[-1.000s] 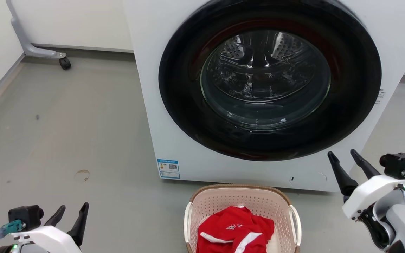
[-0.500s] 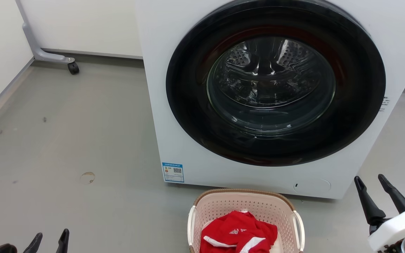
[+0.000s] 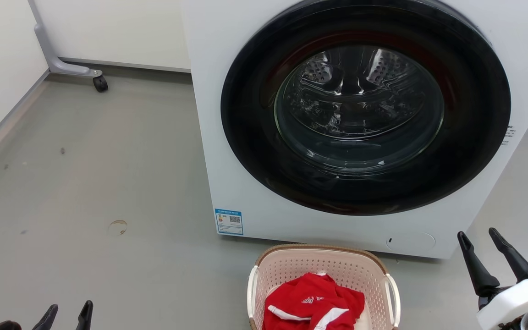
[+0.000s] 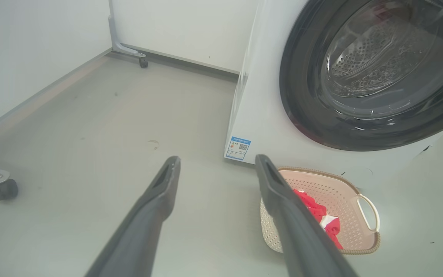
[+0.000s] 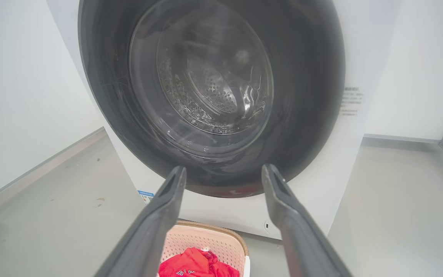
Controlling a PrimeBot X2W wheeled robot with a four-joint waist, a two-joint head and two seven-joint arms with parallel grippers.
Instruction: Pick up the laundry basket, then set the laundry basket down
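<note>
The laundry basket (image 3: 321,266), pale pink-cream with a brown rim and white side handles, sits on the grey floor right in front of the washing machine. A red and white garment (image 3: 314,305) lies inside it. The same laundry basket (image 4: 329,188) lies just right of my left fingers in the left wrist view, and the laundry basket (image 5: 210,238) sits low between my right fingers in the right wrist view. My left gripper (image 3: 68,312) is open at the bottom left, far from the basket. My right gripper (image 3: 478,236) is open at the lower right, apart from the basket's right handle.
The white washing machine (image 3: 213,137) with its round dark door (image 3: 365,105) stands directly behind the basket. A grey wheeled stand leg (image 3: 69,68) lies at the back left by the wall. Another castor (image 4: 2,188) is on the floor to my left.
The head camera has shifted, so the whole scene moved slightly right. Both grippers sit lower in the view than a second ago, still open. The basket has not moved on the floor.
</note>
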